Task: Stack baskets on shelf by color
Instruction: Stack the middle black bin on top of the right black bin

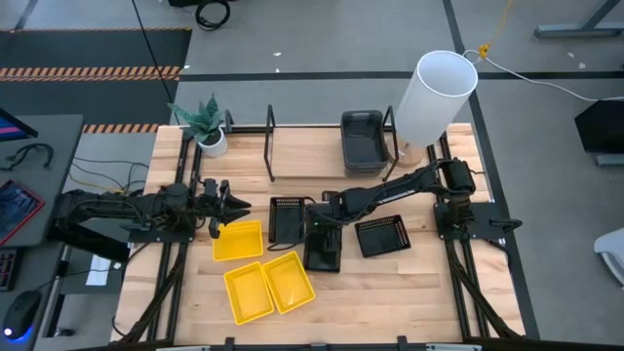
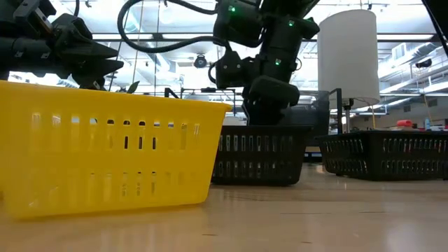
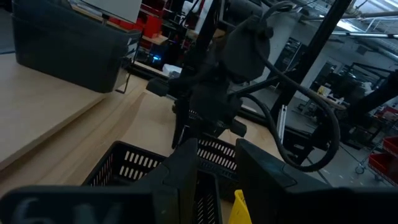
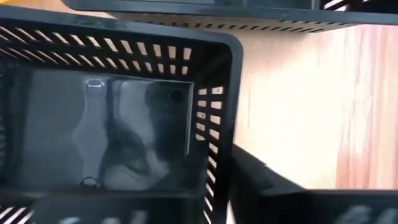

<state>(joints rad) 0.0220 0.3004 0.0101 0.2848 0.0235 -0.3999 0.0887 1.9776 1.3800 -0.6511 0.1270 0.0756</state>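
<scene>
Your right gripper (image 1: pixel 322 226) reaches across the table's middle and hangs over the middle black basket (image 1: pixel 323 246), which sits between two other black ones: one (image 1: pixel 287 218) just to its left and one (image 1: pixel 381 236) lying tilted to its right. In the right wrist view you look straight down into that slotted basket (image 4: pixel 118 112), and one dark finger (image 4: pixel 261 177) sits just outside its near wall, so the rim seems to lie between the fingers. They are nearly closed, but you cannot tell whether they grip the wall.

Your left gripper (image 1: pixel 232 205) hovers just above the far edge of one yellow basket (image 1: pixel 239 240), fingers parted and holding nothing. Two more yellow baskets (image 1: pixel 267 288) lie side by side nearer the front edge.

The grey baskets (image 1: pixel 363 138) sit on the shelf (image 1: pixel 312 151) at the back, beside a white cylinder (image 1: pixel 436 96). A potted plant (image 1: pixel 207 125) stands at the shelf's left end.
</scene>
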